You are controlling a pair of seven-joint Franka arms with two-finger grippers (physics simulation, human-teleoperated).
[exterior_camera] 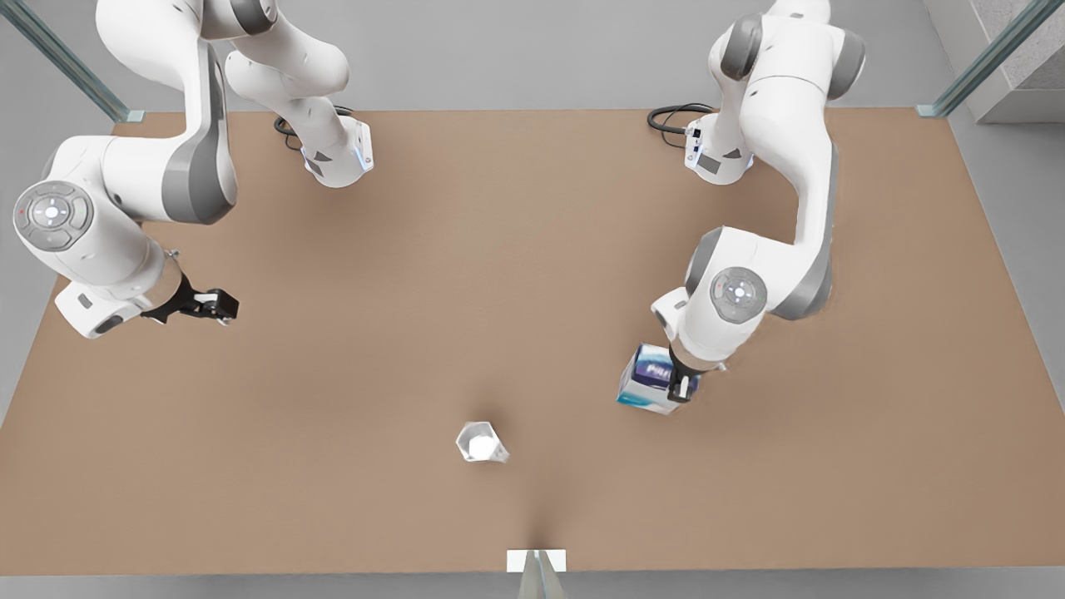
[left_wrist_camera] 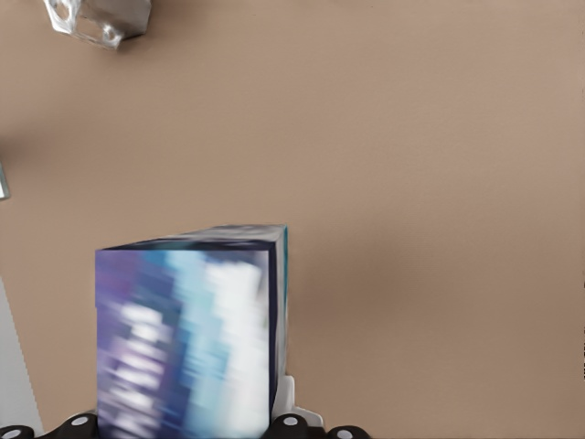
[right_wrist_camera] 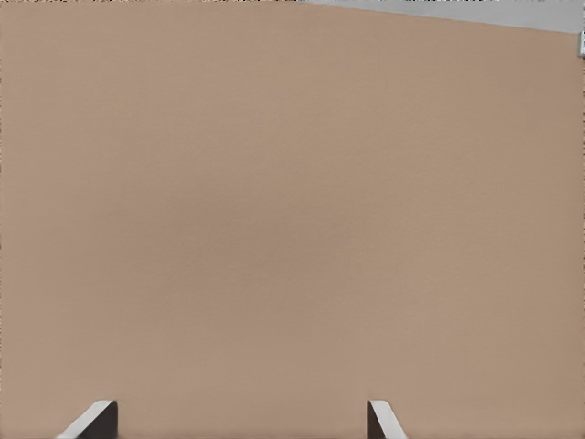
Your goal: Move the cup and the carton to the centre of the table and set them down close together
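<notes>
Jaws clamped on the carton (exterior_camera: 647, 381), the left gripper (exterior_camera: 684, 388) holds it tilted at the front view's right. The right gripper (exterior_camera: 218, 306) waits, jaws apart, over the light-brown table (exterior_camera: 532, 249). The cup (exterior_camera: 480, 442) stands upright near the table's middle, by its front edge.

The carton's (left_wrist_camera: 187, 334) lettering is appearing blurred; the picture's edge is cutting off the cup (left_wrist_camera: 99, 18).

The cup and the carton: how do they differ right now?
The cup is small, silvery and faceted; the carton is bigger, boxy, blue and white. The cup stands free on the table; the carton sits in the left gripper. The right gripper, open, waits far off. Only the cup is near the table's front edge.
</notes>
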